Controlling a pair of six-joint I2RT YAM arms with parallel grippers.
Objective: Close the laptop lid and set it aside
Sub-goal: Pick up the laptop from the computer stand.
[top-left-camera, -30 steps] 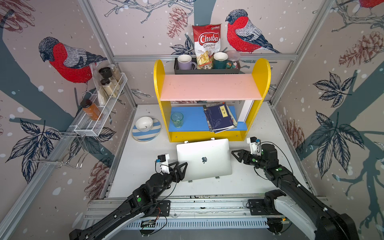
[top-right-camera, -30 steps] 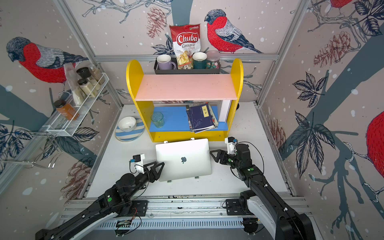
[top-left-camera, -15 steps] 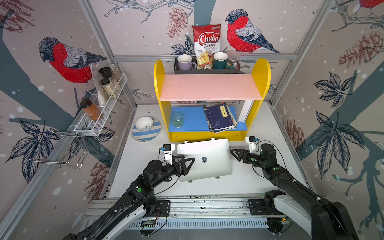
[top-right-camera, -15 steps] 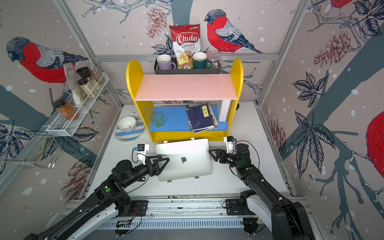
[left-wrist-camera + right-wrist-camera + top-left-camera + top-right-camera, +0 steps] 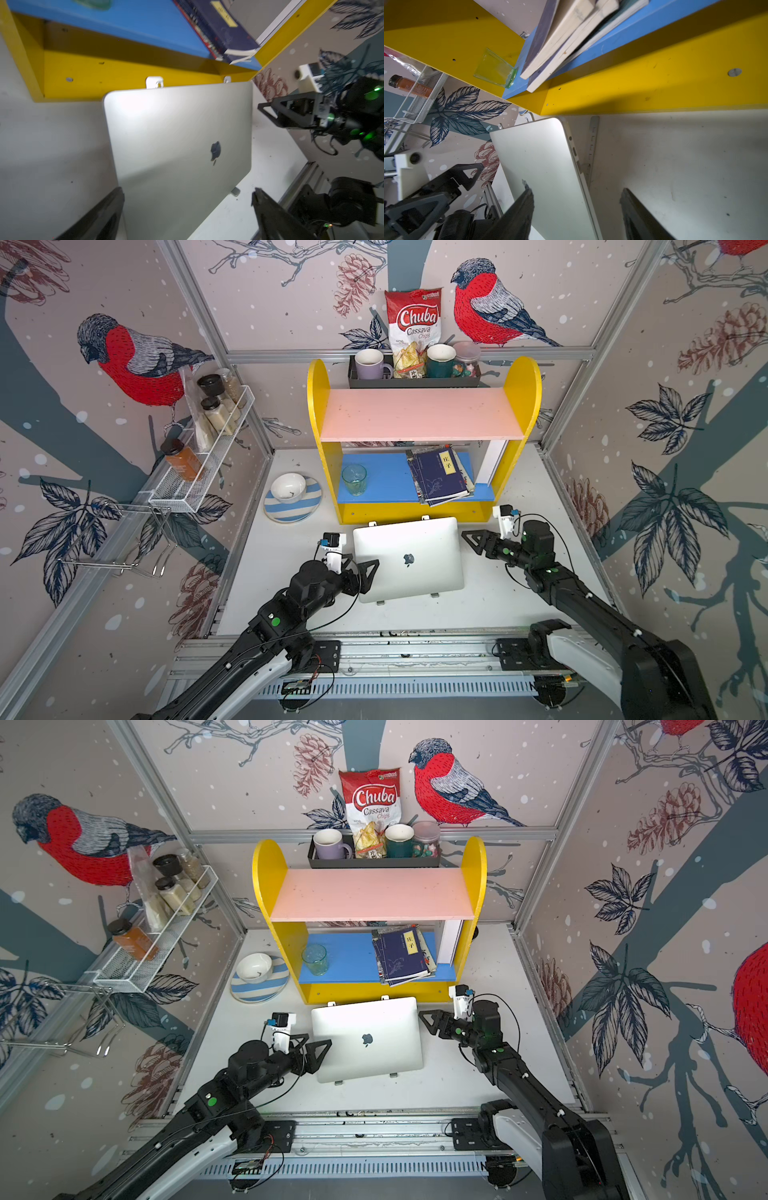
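Both top views were centred on the slim silver-grey aluminium laptop [image 5: 415,572], which was seen shut. The flat silver-grey metal laptop lid [image 5: 361,1019] was folded down, with the apple logo uppermost. The laptop was carried by a silver metal folding stand [image 5: 592,133], whose small feet were visible past the front and rear edges. It stood on the white tabletop [image 5: 291,572], just in front of the yellow wooden shelf unit [image 5: 415,512].

The left claw [image 5: 362,565] was placed at the laptop's left edge, with one black finger [image 5: 369,571] overlapping the lid. In the left wrist view its jaws were spread wide, and the lid's near corner was framed between them. Whether the lid was touched could not be told.

The right claw [image 5: 473,541] was held just beside the right edge, apart from it. Its jaws were parted to a middling width and closed on nothing.
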